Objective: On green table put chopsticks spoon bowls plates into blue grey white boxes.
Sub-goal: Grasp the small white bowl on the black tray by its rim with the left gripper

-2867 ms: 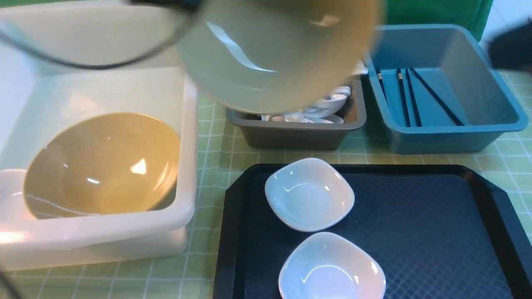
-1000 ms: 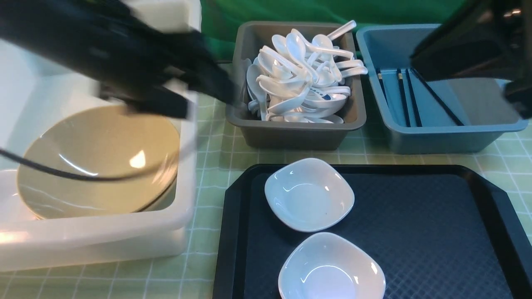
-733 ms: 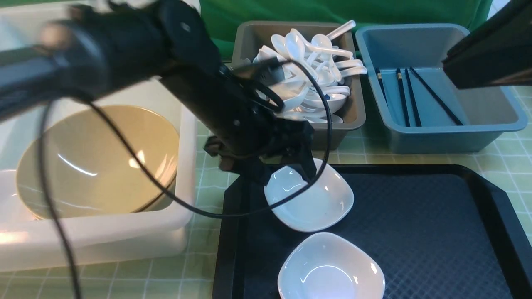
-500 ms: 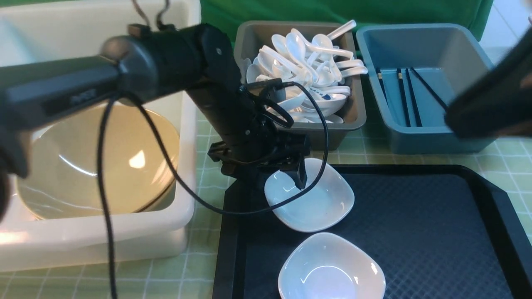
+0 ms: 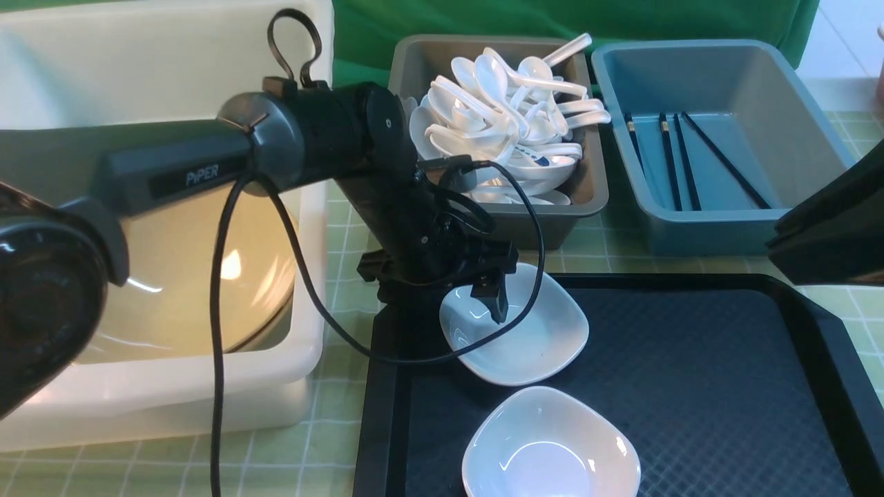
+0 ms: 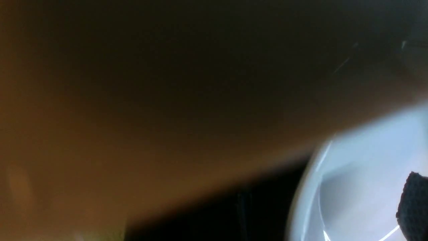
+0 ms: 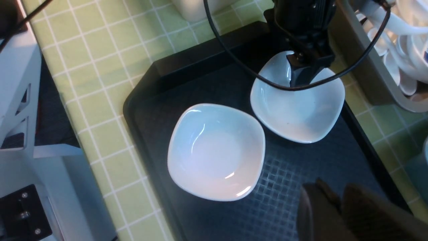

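Green checked surface point(image 5: 345, 228), black tray point(image 5: 690, 386). The left claw point(image 5: 456, 304), jaws spread, straddles the rim of a white dish point(image 5: 532, 338) directly beneath it. It should probably close firmly on that rim before lifting.

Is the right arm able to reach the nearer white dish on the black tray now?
Probably yes. The right claw hovers over the black tray beside the nearer white dish, nothing lies between, and the left claw is at the farther dish.
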You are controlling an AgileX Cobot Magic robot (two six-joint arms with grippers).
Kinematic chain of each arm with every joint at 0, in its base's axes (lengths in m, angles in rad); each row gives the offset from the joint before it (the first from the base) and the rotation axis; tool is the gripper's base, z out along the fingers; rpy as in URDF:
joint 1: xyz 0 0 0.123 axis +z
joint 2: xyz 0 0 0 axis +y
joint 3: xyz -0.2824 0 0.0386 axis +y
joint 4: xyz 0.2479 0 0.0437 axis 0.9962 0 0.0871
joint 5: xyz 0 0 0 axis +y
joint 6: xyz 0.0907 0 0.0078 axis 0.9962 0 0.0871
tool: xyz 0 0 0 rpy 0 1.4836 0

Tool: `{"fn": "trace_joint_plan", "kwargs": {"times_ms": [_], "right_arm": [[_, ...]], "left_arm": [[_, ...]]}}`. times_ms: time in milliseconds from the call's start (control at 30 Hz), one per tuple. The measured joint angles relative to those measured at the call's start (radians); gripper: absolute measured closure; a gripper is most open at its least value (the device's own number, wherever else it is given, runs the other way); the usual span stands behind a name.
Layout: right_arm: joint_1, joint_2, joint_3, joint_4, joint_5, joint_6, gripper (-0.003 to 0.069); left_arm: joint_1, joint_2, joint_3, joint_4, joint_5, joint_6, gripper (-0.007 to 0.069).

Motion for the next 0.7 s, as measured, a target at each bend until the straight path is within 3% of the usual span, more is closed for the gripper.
{"fn": "trace_joint_plan", "kwargs": {"times_ms": [67, 133, 167, 200, 233, 267, 300, 500, 700], "right_arm": [[0.0, 0.0, 0.0, 0.0, 0.0, 0.001, 0.054], [0.0, 0.0, 0.0, 0.0, 0.0, 0.002, 0.0538], [0.0, 0.0, 0.0, 0.0, 0.0, 0.002, 0.0537], [0.0, 0.0, 0.0, 0.0, 0.0, 0.002, 0.0535], [0.0, 0.0, 0.0, 0.0, 0.0, 0.002, 0.0535], [0.0, 0.0, 0.0, 0.0, 0.0, 0.005, 0.0532], [0.0, 0.0, 0.0, 0.0, 0.0, 0.007, 0.0531], [0.0, 0.0, 0.0, 0.0, 0.0, 0.008, 0.0526], [0.0, 0.0, 0.0, -0.001, -0.002, -0.013, 0.0519]], "left_arm": [[0.001, 0.001, 0.0, 0.0, 0.002, 0.003, 0.0107], [0.004, 0.002, -0.001, -0.002, 0.011, 0.009, 0.0238], [0.005, 0.002, -0.001, -0.002, 0.013, 0.011, 0.0251], [0.013, 0.002, -0.001, -0.005, 0.019, 0.015, 0.0379], [0.013, 0.002, -0.001, -0.005, 0.021, 0.016, 0.0379], [0.018, 0.002, -0.001, -0.007, 0.023, 0.023, 0.0499], [0.024, 0.002, -0.001, -0.012, 0.026, 0.033, 0.0552], [0.054, -0.014, -0.003, -0.136, 0.068, 0.128, 0.0609], [0.104, -0.1, -0.003, -0.267, 0.161, 0.258, 0.0609]]}}
